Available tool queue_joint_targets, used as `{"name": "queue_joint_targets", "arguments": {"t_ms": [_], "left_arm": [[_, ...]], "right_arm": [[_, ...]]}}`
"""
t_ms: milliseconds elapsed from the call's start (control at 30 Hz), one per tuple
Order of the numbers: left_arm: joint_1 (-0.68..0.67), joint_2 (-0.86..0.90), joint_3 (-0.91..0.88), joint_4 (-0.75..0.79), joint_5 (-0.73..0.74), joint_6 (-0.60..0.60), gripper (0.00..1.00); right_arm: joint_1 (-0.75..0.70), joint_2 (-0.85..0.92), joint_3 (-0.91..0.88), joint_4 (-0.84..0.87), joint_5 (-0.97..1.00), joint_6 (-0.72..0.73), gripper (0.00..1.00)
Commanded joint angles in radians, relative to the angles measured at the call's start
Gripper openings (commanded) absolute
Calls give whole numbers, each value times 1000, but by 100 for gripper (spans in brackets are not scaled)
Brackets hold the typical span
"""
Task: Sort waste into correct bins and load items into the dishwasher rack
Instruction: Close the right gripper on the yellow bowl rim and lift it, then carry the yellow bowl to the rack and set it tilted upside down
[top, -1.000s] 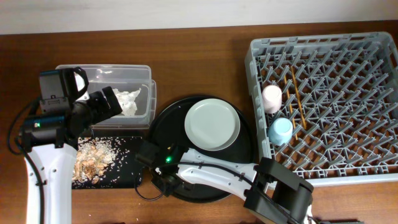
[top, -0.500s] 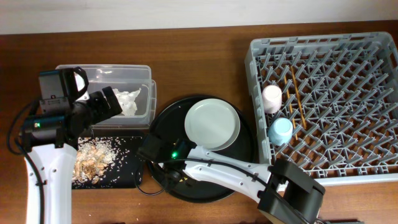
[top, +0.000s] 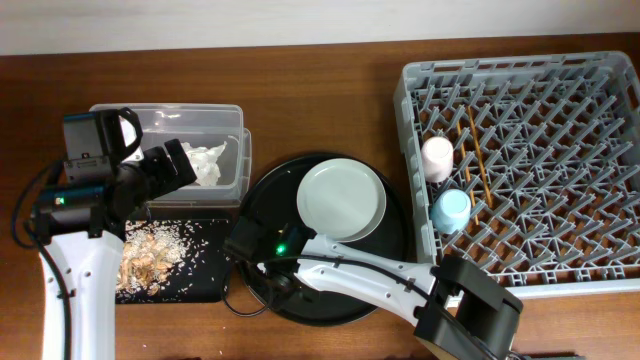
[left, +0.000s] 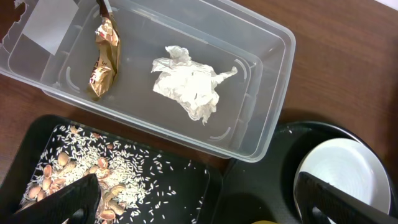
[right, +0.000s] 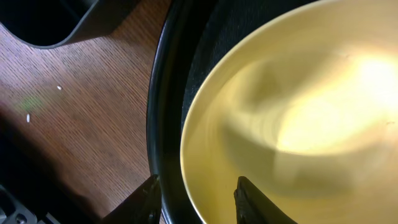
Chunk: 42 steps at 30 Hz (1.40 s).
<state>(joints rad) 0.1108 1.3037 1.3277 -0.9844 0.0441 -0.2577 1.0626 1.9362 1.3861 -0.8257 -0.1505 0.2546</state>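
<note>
Overhead: dishwasher rack (top: 520, 170) on the right holds the pink cup (top: 437, 157), blue cup (top: 451, 209) and chopsticks (top: 475, 150). Plate (top: 341, 199) sits on the round black tray (top: 395, 250). Right gripper (top: 268, 283) is low over that tray's near-left part, and the arm hides what's under it. Left gripper (top: 183, 163) hovers at the clear tub (top: 165, 112). Jaw state can't be read from up here for either one.

Left wrist: left jaws wide apart, empty. The tub holds the gold wrapper (left: 102, 59) and tissue (left: 189, 87). Rice scraps (left: 93, 180) lie in the flat black tray (left: 186, 186). Waste looks sorted.

Right wrist: yellow bowl (right: 292, 124) sits on the round tray, close to its rim. Right jaws are apart, with the bowl's edge between the fingertips (right: 149, 196), one outside and one over the inside. Nothing clamped yet. A couple of stray rice grains on the table (right: 93, 124).

Step, as I read it: pinch the bowl rim, then load it into the rack.
- Get the rim deep between the pads before closing. A glossy, curved wall will likely slip on a tip-only pinch.
- Keep the outer finger off the tray rim.
- Lift straight up and pass clear of the plate.
- Set the bowl tilted between pegs, in a free zone away from the cups.
</note>
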Motion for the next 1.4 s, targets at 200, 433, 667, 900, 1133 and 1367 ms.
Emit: {"name": "queue_joint_targets", "arguments": {"t_ms": [200,433,667,900,1133,1367], "left_arm": [[3,6,0,-2,-8,-2,99],[3,6,0,-1,-8,-2,99],[3,6,0,-1,-8,-2,99],[3,6,0,-1,-8,-2,99],[3,6,0,-1,-8,-2,99],[3,6,0,-1,-8,-2,99]], "right_arm": [[-3,2,-42,15,31,-2,39],[-3,2,-51,21,26,-3,11],[-83,-150,226,-166,36,-133,4],[-761,-191,508,-333,-388,-426,4],[-1302,9,506,-248,-1066,-600,4],[-1427,280,506,-82,-1402,-579,4]]}}
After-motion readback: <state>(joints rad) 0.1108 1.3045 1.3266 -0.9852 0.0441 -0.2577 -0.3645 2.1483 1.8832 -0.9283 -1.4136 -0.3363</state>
